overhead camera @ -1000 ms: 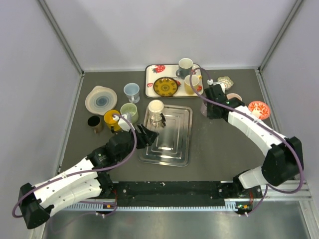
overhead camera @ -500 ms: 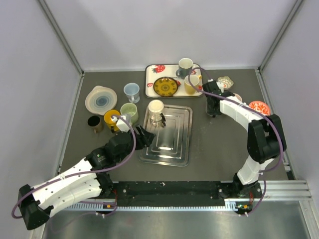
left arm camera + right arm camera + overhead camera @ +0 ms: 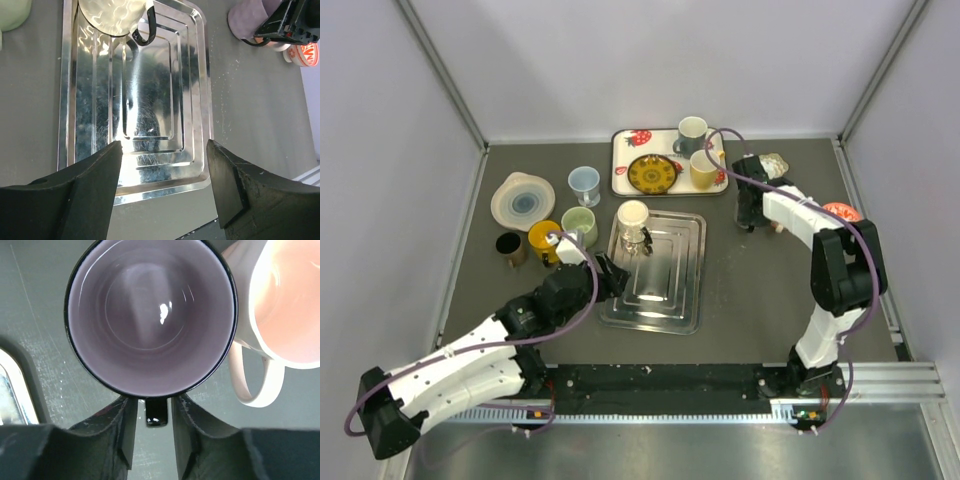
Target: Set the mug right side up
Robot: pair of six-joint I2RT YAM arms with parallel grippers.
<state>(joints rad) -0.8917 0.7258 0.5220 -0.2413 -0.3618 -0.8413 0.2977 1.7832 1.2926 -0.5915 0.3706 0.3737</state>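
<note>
The purple mug (image 3: 150,320) stands upright on the dark table, mouth up, seen from straight above in the right wrist view. Its black handle (image 3: 156,412) lies between the fingers of my right gripper (image 3: 154,415), with a thin gap on each side, so the jaws are open and not pinching. From the left wrist the mug (image 3: 245,25) shows at the top right with the right gripper (image 3: 287,22) over it. My left gripper (image 3: 164,150) hangs open over the near end of the metal tray (image 3: 200,100), holding nothing.
A pink mug (image 3: 290,305) stands against the purple one on its right. A cream mug (image 3: 633,215) sits at the metal tray's far left corner. Behind are a white strawberry tray (image 3: 620,165) with plate and mugs, and several cups and bowls to the left (image 3: 523,200).
The right arm's elbow has swung in from the right. Its jaws have parted slightly off the handle. The left jaws have widened a little.
</note>
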